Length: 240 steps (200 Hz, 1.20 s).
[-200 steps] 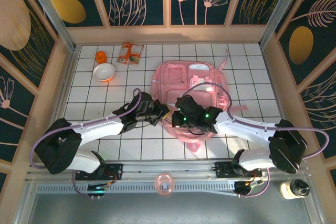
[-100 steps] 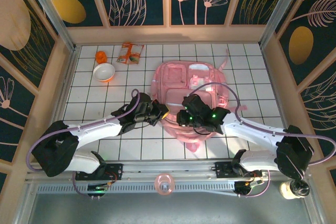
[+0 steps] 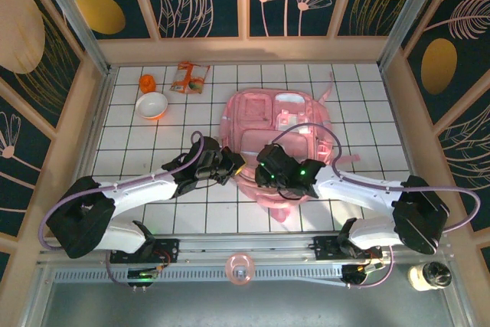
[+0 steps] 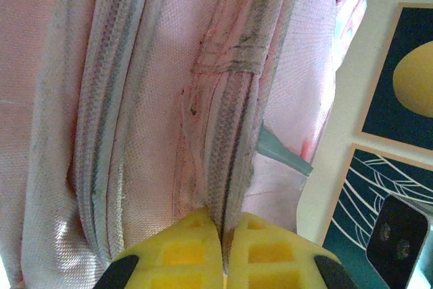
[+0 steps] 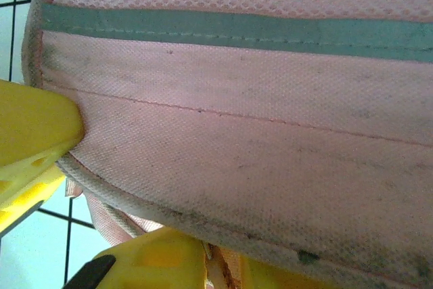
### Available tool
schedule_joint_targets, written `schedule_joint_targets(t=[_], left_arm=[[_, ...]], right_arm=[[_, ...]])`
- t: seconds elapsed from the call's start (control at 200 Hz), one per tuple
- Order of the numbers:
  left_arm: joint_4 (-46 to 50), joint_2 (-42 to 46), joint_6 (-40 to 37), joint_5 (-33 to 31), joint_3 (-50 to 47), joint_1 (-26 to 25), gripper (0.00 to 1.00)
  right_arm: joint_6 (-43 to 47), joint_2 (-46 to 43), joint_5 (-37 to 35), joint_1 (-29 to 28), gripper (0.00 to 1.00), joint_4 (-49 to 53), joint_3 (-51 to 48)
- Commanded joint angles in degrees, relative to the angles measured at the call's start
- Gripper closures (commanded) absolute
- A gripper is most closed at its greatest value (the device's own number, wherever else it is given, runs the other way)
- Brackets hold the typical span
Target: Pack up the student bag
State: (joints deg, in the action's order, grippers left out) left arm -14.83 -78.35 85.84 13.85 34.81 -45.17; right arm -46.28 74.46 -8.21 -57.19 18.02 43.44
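Tiled table point(image 3: 153, 151): student bag point(image 3: 268, 112), bowl point(image 3: 151, 105).

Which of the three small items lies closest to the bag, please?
The orange snack packet; the white bowl and small orange object lie farther left of the student bag.

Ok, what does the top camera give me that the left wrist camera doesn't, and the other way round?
Top camera: the whole backpack on the tiled table, the right gripper at its near edge, plus a bowl and a snack packet far left. Left wrist camera: the zip close up, running straight into the shut yellow fingers, with a teal tab beside it. Shared: the backpack and the left gripper at its near left corner.
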Motion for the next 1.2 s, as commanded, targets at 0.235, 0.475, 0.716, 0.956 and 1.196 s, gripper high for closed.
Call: schedule_joint_targets(t=[0.235, 0.475, 0.716, 0.956, 1.196], left_arm=[[1.13, 2.65, -0.55, -4.40, -1.24, 0.34, 1.00], [4.57, 4.86, -3.08, -6.96, -0.60, 2.18, 1.00], [3.36, 5.52, -3.42, -5.64, -0.60, 2.14, 0.70], [7.08, 7.78, -19.07, -8.18, 5.81, 2.14, 0.29], [8.49, 9.89, -54.32, -11.64, 12.81, 2.10, 0.29]], right_arm=[[-1.46, -3.33, -9.24, -0.52, 1.00, 10.11, 1.14], [0.69, -7.74, -4.99, 2.88, 1.00, 9.57, -2.16], [3.53, -8.01, 0.29, 4.26, 1.00, 2.12, -2.86], [5.67, -8.43, 3.19, 5.94, 1.00, 0.08, -2.57], [6.46, -10.11, 8.44, 8.44, 1.00, -3.35, -4.83]])
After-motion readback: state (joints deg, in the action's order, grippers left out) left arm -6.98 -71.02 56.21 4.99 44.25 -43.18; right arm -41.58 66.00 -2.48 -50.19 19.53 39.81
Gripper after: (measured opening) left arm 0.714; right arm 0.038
